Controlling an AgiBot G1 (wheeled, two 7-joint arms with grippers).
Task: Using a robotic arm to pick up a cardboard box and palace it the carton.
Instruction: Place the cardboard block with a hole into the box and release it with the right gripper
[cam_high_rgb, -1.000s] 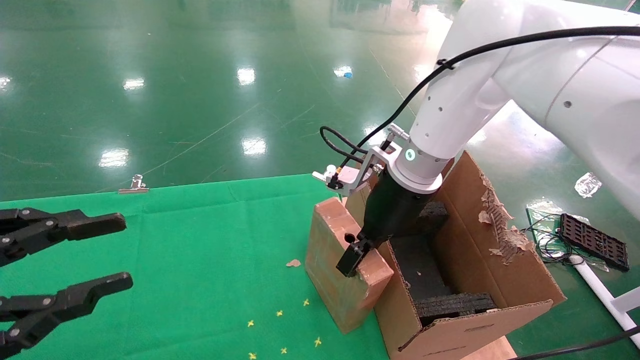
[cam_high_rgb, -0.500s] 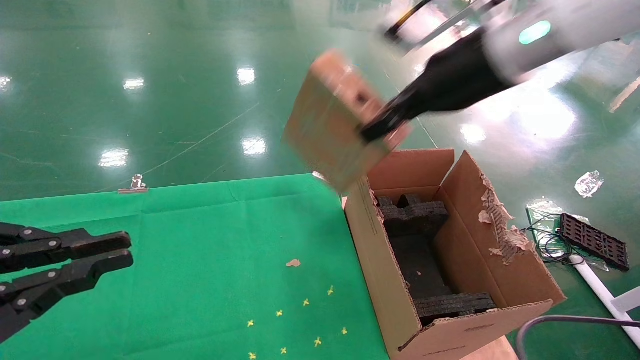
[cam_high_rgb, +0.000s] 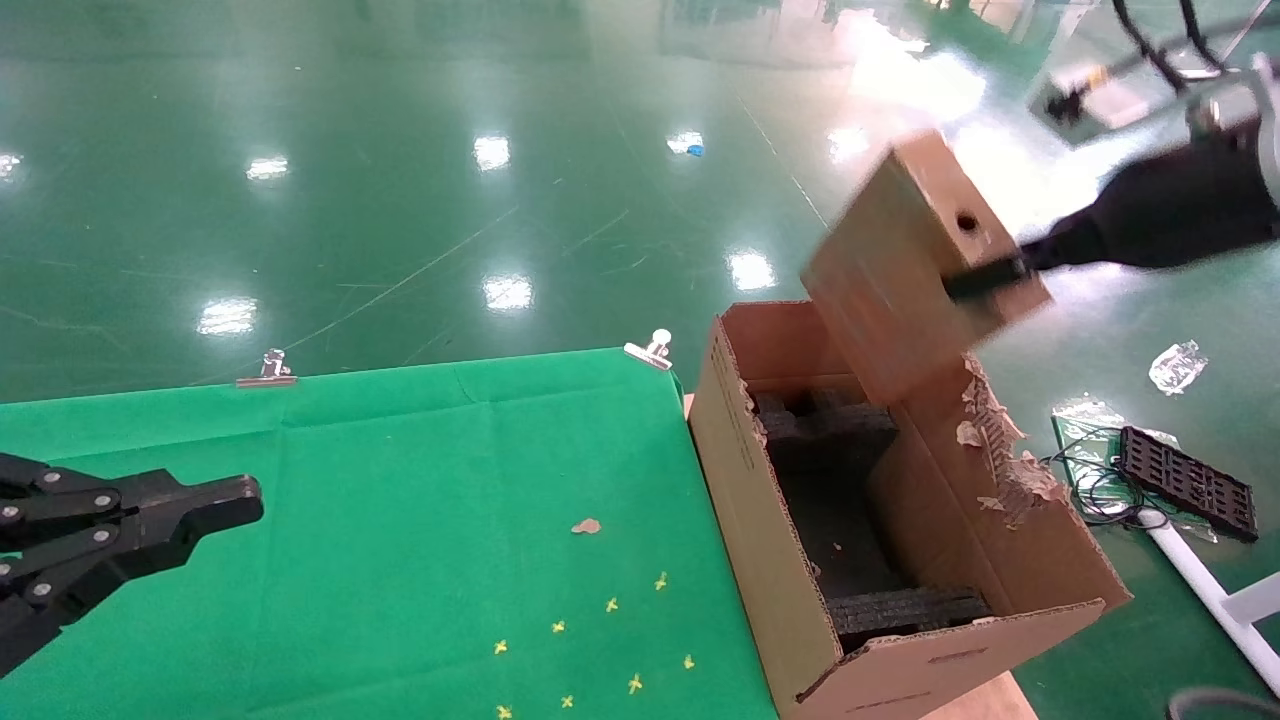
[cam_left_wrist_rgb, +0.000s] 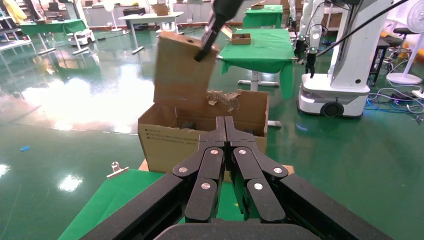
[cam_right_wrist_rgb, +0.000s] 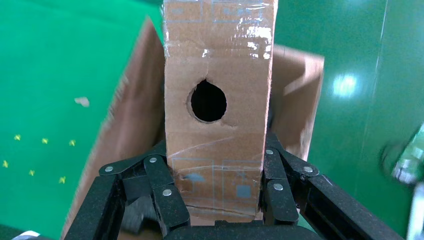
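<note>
The slim brown cardboard box (cam_high_rgb: 895, 270) hangs tilted in the air above the far right part of the carton (cam_high_rgb: 760, 520). My right gripper (cam_high_rgb: 985, 278), at the end of the robotic arm (cam_high_rgb: 1170, 210), is shut on the box's narrow holed face. In the right wrist view the box (cam_right_wrist_rgb: 217, 60) sits clamped between the fingers (cam_right_wrist_rgb: 155, 170) of that gripper (cam_right_wrist_rgb: 215, 155). Black foam (cam_high_rgb: 835, 520) lines the carton's inside. My left gripper (cam_high_rgb: 245, 500) is shut and empty over the green cloth at the left; its closed tips (cam_left_wrist_rgb: 225, 122) point toward the carton (cam_left_wrist_rgb: 170, 142) and the box (cam_left_wrist_rgb: 180, 70).
The green cloth (cam_high_rgb: 420, 500) carries small yellow marks (cam_high_rgb: 610, 605) and a cardboard scrap (cam_high_rgb: 587, 525). Metal clips (cam_high_rgb: 650, 350) hold its far edge. The carton's right flap (cam_high_rgb: 1000, 450) is ragged. A black tray (cam_high_rgb: 1185, 480) and cables lie on the floor to the right.
The right gripper has lifted the cardboard box off the cloth beside the carton and swung it up and to the right over the carton. The left gripper has gone from open to shut.
</note>
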